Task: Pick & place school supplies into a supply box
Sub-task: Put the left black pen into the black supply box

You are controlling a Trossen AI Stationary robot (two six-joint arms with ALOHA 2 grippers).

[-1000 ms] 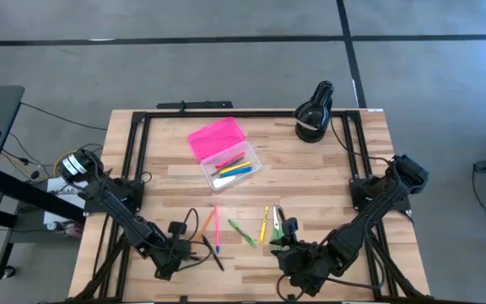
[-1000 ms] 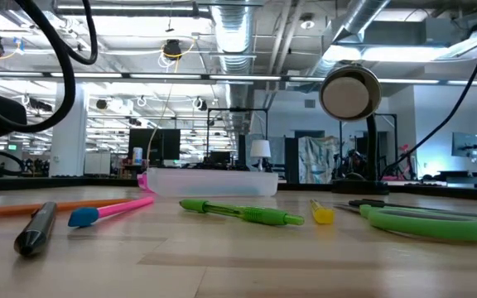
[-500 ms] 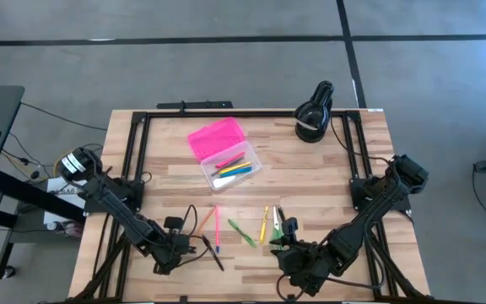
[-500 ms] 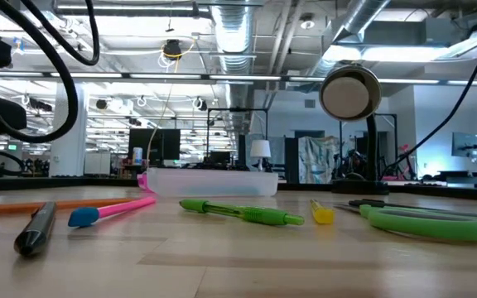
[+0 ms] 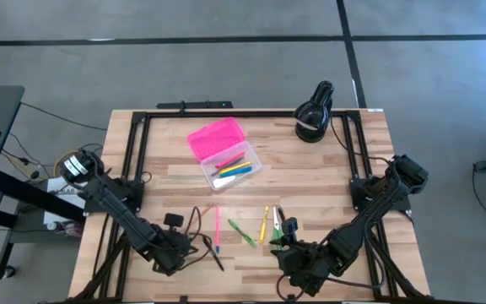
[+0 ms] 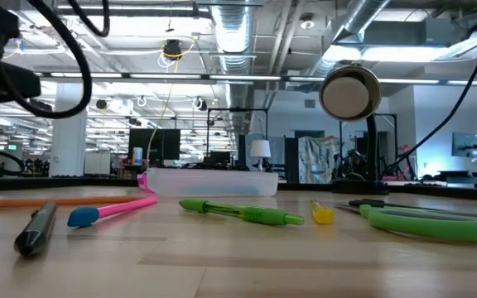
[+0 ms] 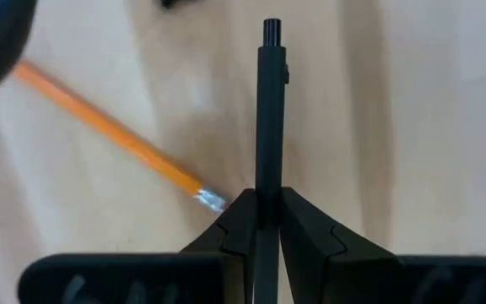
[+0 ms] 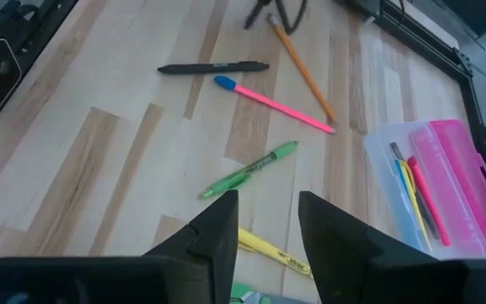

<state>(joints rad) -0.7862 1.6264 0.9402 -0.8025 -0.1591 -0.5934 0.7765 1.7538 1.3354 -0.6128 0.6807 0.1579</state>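
Observation:
The supply box (image 5: 226, 156) stands open at the table's far middle, with its pink lid (image 8: 462, 181) laid back and a few pens inside. On the wood lie an orange pencil (image 7: 108, 127), a pink pen (image 8: 272, 103), a green pen (image 8: 247, 173), a yellow marker (image 8: 272, 253), a black pen (image 8: 213, 67) and green-handled scissors (image 6: 425, 223). My left gripper (image 5: 175, 242) hovers over the orange pencil, shut on a second black pen (image 7: 270, 110). My right gripper (image 8: 264, 207) is open near the table's near edge, beside the scissors. My left gripper pinches the black pen's barrel (image 7: 268, 181) between its two fingertips (image 7: 241, 221). The pen runs along the fingers and sticks out past them, clicker end (image 7: 271, 29) foremost. It is lifted clear above the orange pencil and the table.
A black round lamp (image 5: 313, 114) stands at the far right corner. A black frame (image 5: 133, 160) runs along the table's left, right and far sides. Black cables loop by the left arm. Bare wood lies between the box and the row of pens.
The left arm has risen a little and drawn slightly toward the far edge. The right arm and the other things on the table have kept still, but the orange pencil has shifted a little.

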